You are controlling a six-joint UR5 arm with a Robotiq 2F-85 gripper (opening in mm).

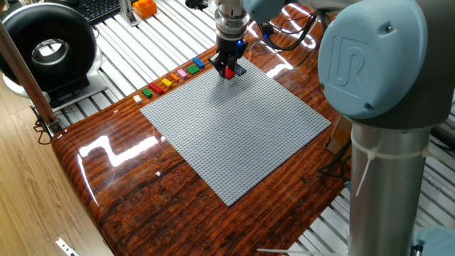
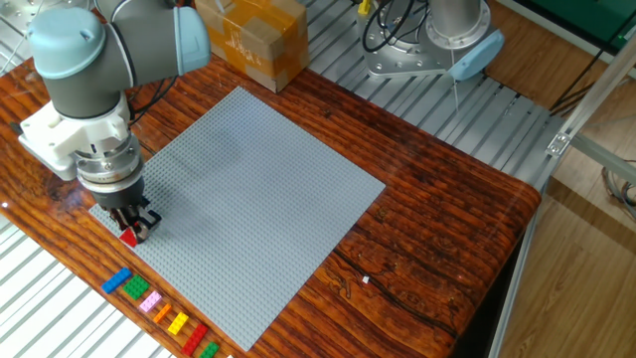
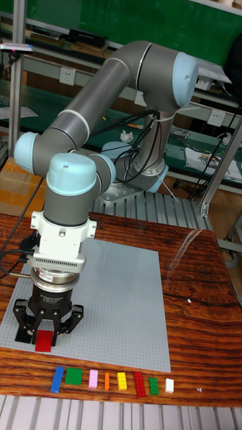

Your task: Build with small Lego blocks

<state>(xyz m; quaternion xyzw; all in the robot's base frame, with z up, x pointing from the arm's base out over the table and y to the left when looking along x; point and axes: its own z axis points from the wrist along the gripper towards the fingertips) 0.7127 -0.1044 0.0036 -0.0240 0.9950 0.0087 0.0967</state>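
My gripper (image 1: 227, 70) (image 2: 130, 233) (image 3: 44, 340) is shut on a small red Lego block (image 3: 44, 341) (image 2: 128, 237) (image 1: 228, 72). It holds the block low over the near-left corner of the grey baseplate (image 3: 114, 302) (image 2: 248, 189) (image 1: 234, 128); I cannot tell if the block touches the studs. A row of small Lego blocks (image 3: 111, 381) (image 2: 159, 311) (image 1: 173, 77) lies on the wood just off the plate's edge: blue, green, pink, orange, yellow, red, green, white.
A cardboard box (image 2: 253, 40) stands at the far side of the table. An orange object (image 1: 144, 7) and a black ring-shaped device (image 1: 46, 46) sit beyond the table. My own base (image 2: 437, 40) stands on the ribbed metal surface.
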